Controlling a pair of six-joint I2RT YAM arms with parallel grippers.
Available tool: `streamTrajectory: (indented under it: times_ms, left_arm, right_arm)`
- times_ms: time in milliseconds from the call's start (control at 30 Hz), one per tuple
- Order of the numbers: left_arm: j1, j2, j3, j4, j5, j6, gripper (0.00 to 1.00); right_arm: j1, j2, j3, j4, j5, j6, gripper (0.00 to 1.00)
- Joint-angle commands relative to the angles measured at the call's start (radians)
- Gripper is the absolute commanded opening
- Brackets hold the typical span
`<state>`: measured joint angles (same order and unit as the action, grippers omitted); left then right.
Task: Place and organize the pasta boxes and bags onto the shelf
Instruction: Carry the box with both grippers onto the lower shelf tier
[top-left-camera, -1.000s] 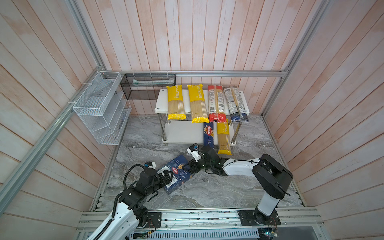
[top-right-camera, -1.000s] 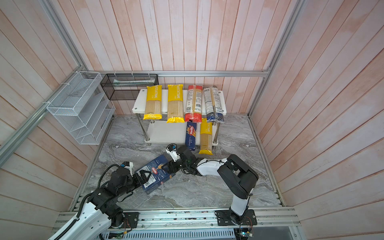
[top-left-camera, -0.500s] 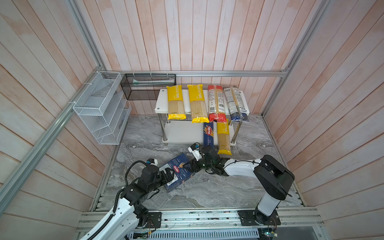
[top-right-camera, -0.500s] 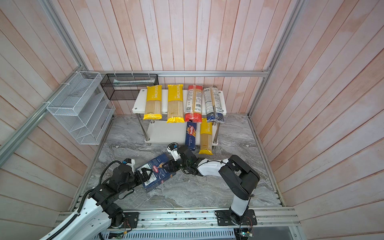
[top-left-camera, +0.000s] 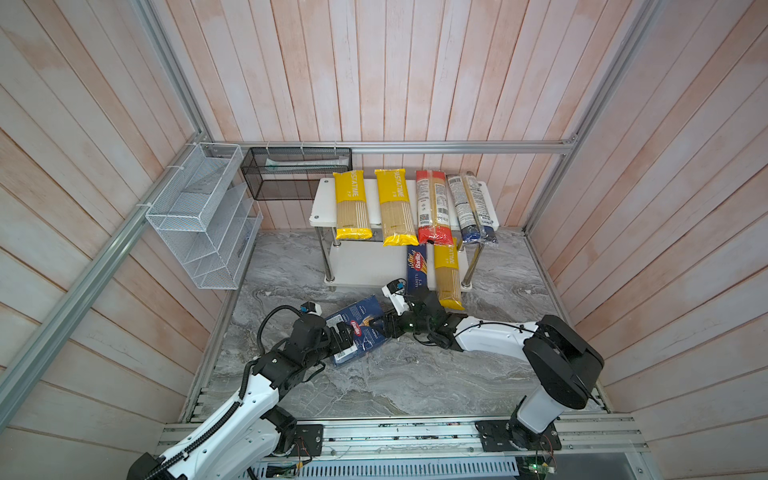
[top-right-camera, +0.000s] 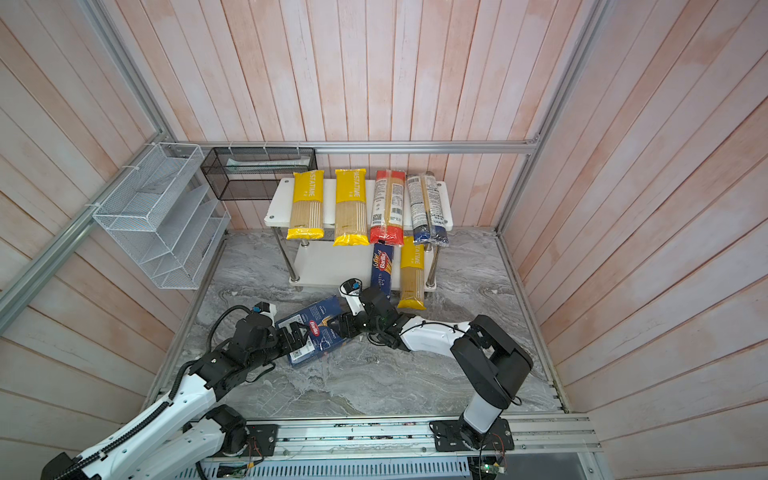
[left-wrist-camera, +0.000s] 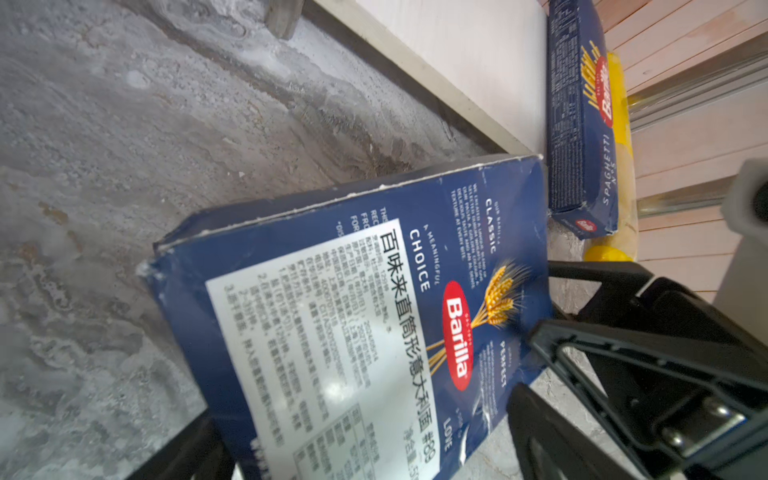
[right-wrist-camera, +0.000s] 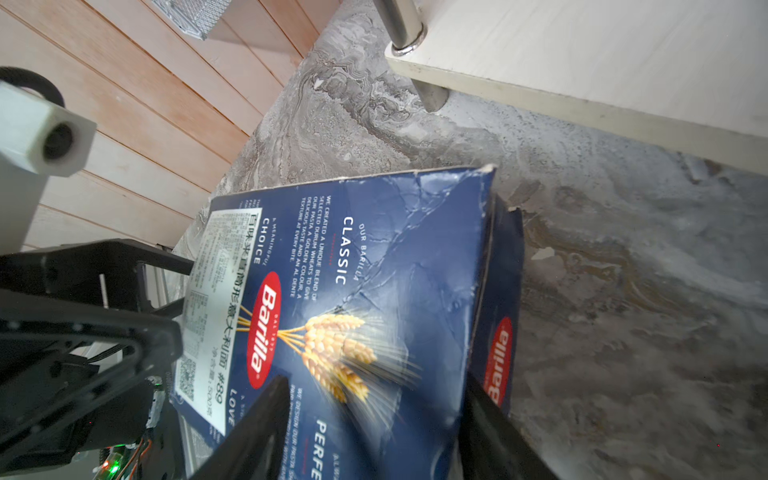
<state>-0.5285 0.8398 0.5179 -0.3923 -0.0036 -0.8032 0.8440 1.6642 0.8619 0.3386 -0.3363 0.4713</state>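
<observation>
While the wide box (top-left-camera: 360, 321) is tilted over the desk (top-left-camera: 395, 382), open left fingers (left-wrist-camera: 183, 457) straddle its labelled end; right fingers (right-wrist-camera: 257, 424) clamp the opposite end.

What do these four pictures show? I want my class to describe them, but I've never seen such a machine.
It is a robot with two arms, each ending in a two-fingered gripper. Two pictures look down from above, side by side like a pair of eyes; the other two come from cameras on the arms' wrists, close to a wide box. On the marble surface stands a low white shelf. Four spaghetti bags lie on its top board; a narrow box and a fifth bag lie on the lower one. In front of the shelf, the left gripper and right gripper meet at the wide box, each with fingers either side of it, apparently only the right one gripping it.
</observation>
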Motion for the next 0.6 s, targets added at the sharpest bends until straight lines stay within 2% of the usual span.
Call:
streamTrajectory:
  times_ms: [0,567]
  left_arm:
    - [-0.017,0.008,0.101,0.277,0.060,0.055,1.00]
    - [-0.014,0.207,0.239,0.415,0.072,0.129,1.00]
  right_arm:
    - [0.043,-0.052,0.039,0.088,-0.118,-0.002,0.61]
    - [0.031,-0.115,0.051,0.153,-0.016,0.015,0.61]
